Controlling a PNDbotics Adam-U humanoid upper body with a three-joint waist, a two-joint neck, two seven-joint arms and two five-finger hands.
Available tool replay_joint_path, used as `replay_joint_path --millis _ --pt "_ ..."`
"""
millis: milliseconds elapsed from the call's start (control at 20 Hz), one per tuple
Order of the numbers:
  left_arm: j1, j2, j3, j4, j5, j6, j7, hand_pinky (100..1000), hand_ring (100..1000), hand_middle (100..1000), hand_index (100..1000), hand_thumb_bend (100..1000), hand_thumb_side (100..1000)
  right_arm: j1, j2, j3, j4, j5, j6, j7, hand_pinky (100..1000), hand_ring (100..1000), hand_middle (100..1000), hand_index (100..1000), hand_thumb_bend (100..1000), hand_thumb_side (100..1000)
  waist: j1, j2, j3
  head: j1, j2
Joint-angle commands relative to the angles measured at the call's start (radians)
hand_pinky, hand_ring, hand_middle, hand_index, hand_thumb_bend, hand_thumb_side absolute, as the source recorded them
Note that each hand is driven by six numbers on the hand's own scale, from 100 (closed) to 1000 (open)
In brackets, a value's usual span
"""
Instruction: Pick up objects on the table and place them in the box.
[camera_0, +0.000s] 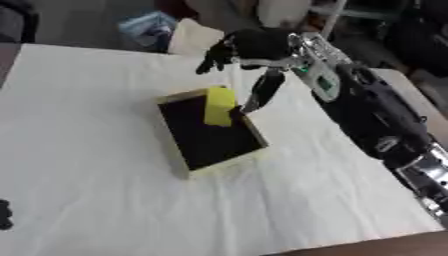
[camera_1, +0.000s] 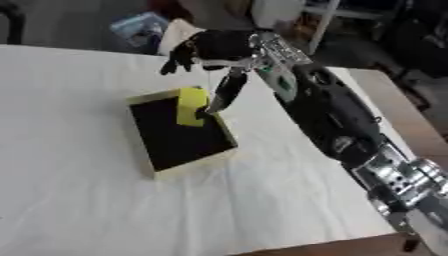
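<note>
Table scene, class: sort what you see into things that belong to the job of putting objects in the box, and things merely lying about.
Belongs to the job:
- box, black inside
- yellow block, at the box's far edge
- right hand, above the box

Lying about:
- white table cover
- blue clutter beyond the table

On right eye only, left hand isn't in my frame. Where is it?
Observer: The left eye view shows what is probably the left hand, only a dark shape at the lower left edge, over the white cloth.
Operator: Near the box?
Observer: No, well apart. The box sits mid-table, up and to the right of it.
Operator: Table's left edge visible on your side?
Observer: Yes, the cloth ends at the upper left, with a brown surface beyond it.
</note>
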Motion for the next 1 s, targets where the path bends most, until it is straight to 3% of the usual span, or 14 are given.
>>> replay_joint_path --millis 50,150,550,850,1000 --pt "-0.004 0.006 0.007 -0.012 0.004 0.002 0.003 799 563 567 719 207 904 -0.001 -0.033 0.001 -0.062 -0.040 -0.054 0.067 739 682 779 921 527 484 0.012 -0.022 -0.009 0.007 -0.005" --pt "0.001 0.006 0.011 -0.011 0.002 0.003 0.006 799 563 567 718 207 904 0.013 -0.045 0.008 -0.104 -0.069 -0.054 0.073 754 714 813 931 512 504 0.014 -0.023 -0.021 0.013 -0.002" --pt "0.021 0.008 0.026 -0.009 -0.007 0.003 0.022 799 563 567 717 207 905 0.083 -0.100 0.007 -0.298 -0.192 -0.054 0.063 757 709 810 933 493 498 0.028 -0.030 -0.078 0.043 0.005" --pt "0.024 0.008 0.027 -0.008 -0.009 0.003 0.024 798 563 567 717 207 907 0.101 -0.117 -0.017 -0.340 -0.277 -0.054 0.118 759 704 806 934 492 473 0.034 -0.030 -0.087 0.050 0.005" --pt "0.036 0.009 0.037 -0.006 -0.013 0.004 0.032 798 563 567 717 208 910 0.147 -0.134 -0.041 -0.399 -0.322 -0.054 0.090 759 700 803 934 493 454 0.045 -0.029 -0.133 0.075 0.007"
